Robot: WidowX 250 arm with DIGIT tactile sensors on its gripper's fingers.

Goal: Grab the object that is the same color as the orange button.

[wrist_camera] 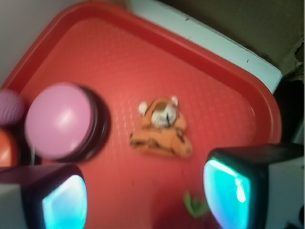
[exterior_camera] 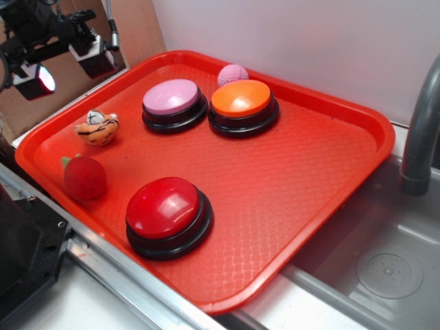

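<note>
Red plastic tray [exterior_camera: 316, 206] with a textured bottom and raised rim, set beside a grey metal sink basin [exterior_camera: 392, 268] with a grey curved spout [exterior_camera: 419, 130]; a pale wall stands behind it. Contents: small orange plush tiger toy with black stripes and white patches [exterior_camera: 97, 128], lying near the tray's left edge, apart from every button and touching nothing but the tray bottom; in the wrist view the same toy [wrist_camera: 161, 128] lies face up near the middle of the frame, between and ahead of the two fingers. Large round push button with a glossy orange dome on a black base [exterior_camera: 242, 104], toward the tray's far edge; its base is just beside that of a like button with a pale pink dome [exterior_camera: 173, 103] on its left. Pink dimpled ball [exterior_camera: 232, 74], behind the orange button near the far rim. Like button with a red dome [exterior_camera: 167, 214], near the tray's front edge, well apart from the other two. Red fuzzy ball with a green leaf tuft [exterior_camera: 84, 176], near the front-left corner, close to the tiger toy but not touching it. Black robot gripper [wrist_camera: 143, 195], poised above the tray's left part, spread wide and holding nothing; its two black fingers [wrist_camera: 233, 186] show glowing teal pads at the bottom of the wrist view.
</note>
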